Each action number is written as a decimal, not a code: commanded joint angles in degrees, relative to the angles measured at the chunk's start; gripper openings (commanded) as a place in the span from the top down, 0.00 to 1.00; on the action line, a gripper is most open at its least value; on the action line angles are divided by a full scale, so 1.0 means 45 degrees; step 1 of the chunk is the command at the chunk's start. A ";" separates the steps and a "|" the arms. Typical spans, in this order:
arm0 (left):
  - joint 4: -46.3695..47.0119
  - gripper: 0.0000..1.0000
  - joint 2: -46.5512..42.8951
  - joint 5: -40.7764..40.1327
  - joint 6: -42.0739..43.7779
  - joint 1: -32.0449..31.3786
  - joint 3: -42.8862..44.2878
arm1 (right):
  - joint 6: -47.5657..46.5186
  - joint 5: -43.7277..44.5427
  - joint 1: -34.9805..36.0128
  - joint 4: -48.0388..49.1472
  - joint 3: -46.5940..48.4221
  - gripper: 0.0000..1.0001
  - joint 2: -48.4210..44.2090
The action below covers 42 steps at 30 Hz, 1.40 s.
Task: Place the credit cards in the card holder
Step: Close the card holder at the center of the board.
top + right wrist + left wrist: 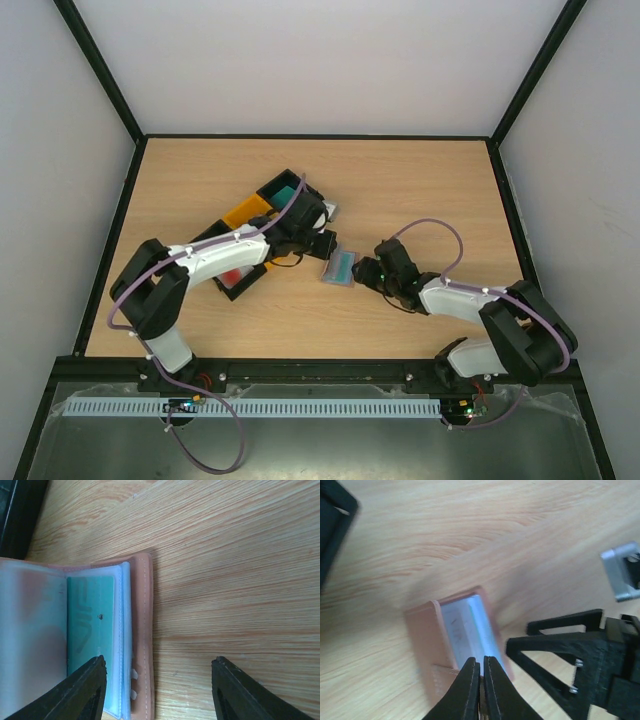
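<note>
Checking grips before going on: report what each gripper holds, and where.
The right gripper is open, empty. The left gripper is shut at the pocket edge of the card holder; whether it pinches a pocket cannot be told.

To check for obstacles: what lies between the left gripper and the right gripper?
The open card holder, with a teal card in it, lies between the left gripper and the right gripper; the top view shows it.

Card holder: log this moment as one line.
card holder: open on table | teal card: in pocket | left gripper: shut at holder's edge | right gripper: open, one finger over holder
</note>
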 commanded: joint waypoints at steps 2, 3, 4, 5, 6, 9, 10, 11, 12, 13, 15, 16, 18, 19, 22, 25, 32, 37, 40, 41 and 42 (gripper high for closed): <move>0.1015 0.93 0.0727 0.2682 -0.0578 -0.0122 0.0142 | 0.0772 0.0258 0.0087 0.1083 -0.0591 0.43 0.0009; 0.1211 0.93 0.0861 0.2951 -0.0656 -0.0179 0.0065 | 0.0868 0.0514 0.0082 0.0997 -0.0671 0.43 -0.0089; 0.1434 0.92 0.1004 0.3246 -0.0737 -0.0235 0.0016 | 0.1004 0.0778 0.0091 0.0898 -0.0730 0.43 -0.0219; 0.1650 0.92 0.1159 0.3485 -0.0857 -0.0286 -0.0041 | 0.1119 0.1167 0.0090 0.0700 -0.0801 0.44 -0.0408; 0.1828 0.91 0.1332 0.3689 -0.0960 -0.0317 -0.0055 | 0.1307 0.1643 0.0090 0.0412 -0.0849 0.44 -0.0630; 0.2237 0.87 0.1900 0.4250 -0.1268 -0.0407 -0.0006 | 0.1662 0.2748 0.0091 -0.0382 -0.1023 0.43 -0.1583; 0.2397 0.86 0.2067 0.4438 -0.1382 -0.0430 0.0020 | 0.1716 0.2988 0.0092 -0.0602 -0.1072 0.43 -0.1934; 0.2583 0.86 0.2227 0.4621 -0.1516 -0.0467 0.0040 | 0.1740 0.3191 0.0090 -0.0820 -0.1098 0.43 -0.2256; 0.2738 0.84 0.2423 0.4722 -0.1677 -0.0489 0.0096 | 0.1770 0.3346 0.0090 -0.0994 -0.1142 0.43 -0.2690; 0.2853 0.83 0.2603 0.4800 -0.1819 -0.0516 0.0177 | 0.1810 0.3524 0.0082 -0.1221 -0.1162 0.43 -0.2980; 0.2998 0.79 0.2972 0.4877 -0.2050 -0.0612 0.0430 | 0.1962 0.3910 0.0091 -0.1628 -0.1213 0.43 -0.3505; 0.3180 0.78 0.3165 0.4820 -0.2161 -0.0648 0.0501 | 0.2034 0.4042 0.0092 -0.1821 -0.1249 0.43 -0.3744; 0.3561 0.78 0.3457 0.4370 -0.2331 -0.0749 0.0417 | 0.2089 0.4128 0.0092 -0.1896 -0.1388 0.43 -0.4230; 0.3554 0.76 0.3587 0.4160 -0.2306 -0.0795 0.0410 | 0.2075 0.4105 0.0092 -0.1954 -0.1401 0.42 -0.4411; 0.3499 0.64 0.3615 0.4181 -0.2126 -0.0856 0.0347 | 0.1963 0.3959 0.0092 -0.2255 -0.1235 0.42 -0.4720; 0.3382 0.52 0.2982 0.4242 -0.1895 -0.0862 0.0285 | 0.1804 0.3673 0.0092 -0.2431 -0.1034 0.41 -0.4770; 0.2480 0.34 0.0914 0.4647 -0.1231 -0.0838 0.0066 | 0.1139 0.3048 0.0092 -0.2787 -0.0375 0.39 -0.4487; 0.1396 0.27 0.0096 0.2201 -0.0927 -0.0520 -0.0281 | 0.0307 0.2512 0.0088 -0.2579 -0.0037 0.36 -0.3961; 0.0685 0.17 0.0050 0.0522 -0.1044 -0.0159 -0.0541 | -0.0183 0.1928 0.0092 -0.2438 0.0322 0.33 -0.3280; 0.0633 0.17 0.0102 0.0398 -0.1076 -0.0023 -0.0643 | -0.0398 0.1687 0.0092 -0.2353 0.0464 0.33 -0.2986; 0.0629 0.18 0.0219 0.0395 -0.1092 0.0087 -0.0729 | -0.0538 0.1444 0.0092 -0.2272 0.0606 0.32 -0.2700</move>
